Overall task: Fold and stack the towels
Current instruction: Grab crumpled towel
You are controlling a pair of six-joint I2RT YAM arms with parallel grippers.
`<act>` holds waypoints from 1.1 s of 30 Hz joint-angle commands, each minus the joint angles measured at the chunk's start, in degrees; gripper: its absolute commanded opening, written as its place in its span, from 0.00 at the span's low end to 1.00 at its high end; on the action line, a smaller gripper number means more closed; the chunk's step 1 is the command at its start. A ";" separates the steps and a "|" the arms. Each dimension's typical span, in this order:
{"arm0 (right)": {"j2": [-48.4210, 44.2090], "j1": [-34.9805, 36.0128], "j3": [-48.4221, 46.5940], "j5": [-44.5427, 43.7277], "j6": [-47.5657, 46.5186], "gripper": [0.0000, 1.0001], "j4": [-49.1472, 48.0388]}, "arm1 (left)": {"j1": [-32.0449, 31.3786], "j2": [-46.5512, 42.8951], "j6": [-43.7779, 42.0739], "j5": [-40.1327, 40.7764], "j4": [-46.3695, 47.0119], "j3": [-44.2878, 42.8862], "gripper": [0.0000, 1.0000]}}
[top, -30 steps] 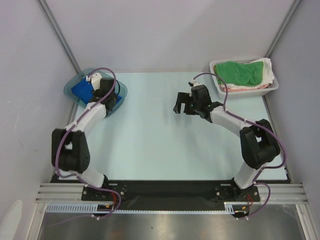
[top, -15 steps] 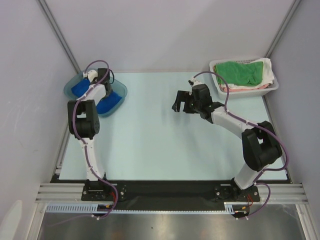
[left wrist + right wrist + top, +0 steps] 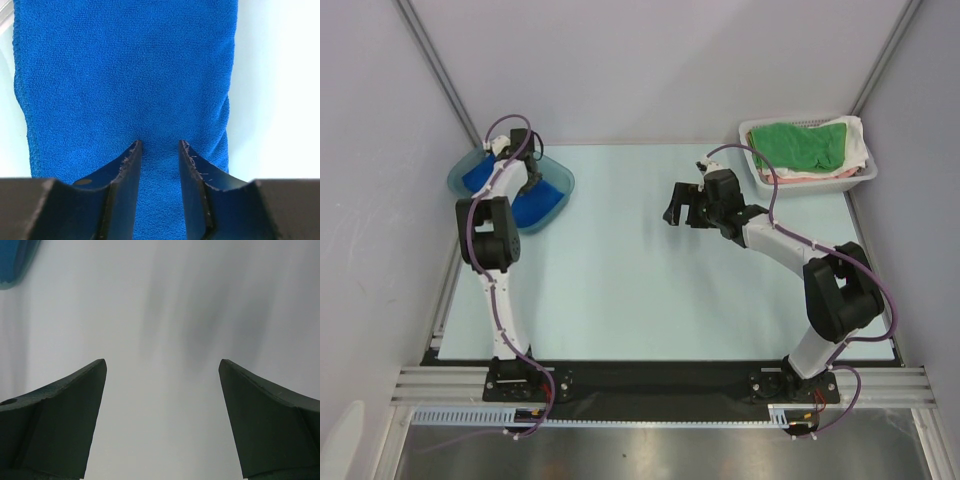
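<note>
The royal blue towel lies in a translucent blue tray at the far left. It fills the left wrist view, lying flat. My left gripper hangs over it; its jaws stand a narrow gap apart, with towel showing between them, not pinched. The green towel lies on top in a white basket at the far right. My right gripper is wide open and empty above mid-table; its view shows mostly blurred pale table. The purple towel is out of view.
A white cloth and a pinkish item lie in the basket with the green towel. Grey walls close in on both sides and the back. The blue tray shows at the top left corner of the right wrist view.
My left arm has straightened out, its elbow moving toward the tray, and its gripper has come down over the blue towel. The right arm has barely shifted.
</note>
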State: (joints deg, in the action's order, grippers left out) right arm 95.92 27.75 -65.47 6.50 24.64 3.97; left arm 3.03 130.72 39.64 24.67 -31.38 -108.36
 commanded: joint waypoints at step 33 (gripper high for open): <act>-0.91 0.82 0.08 0.35 -1.18 1.00 -5.11 | -9.52 -50.99 1.68 -0.59 55.98 48.93 0.00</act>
State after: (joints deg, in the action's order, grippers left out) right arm 95.94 28.18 -65.45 7.20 24.43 1.72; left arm -3.79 84.95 43.92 21.82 16.08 -62.13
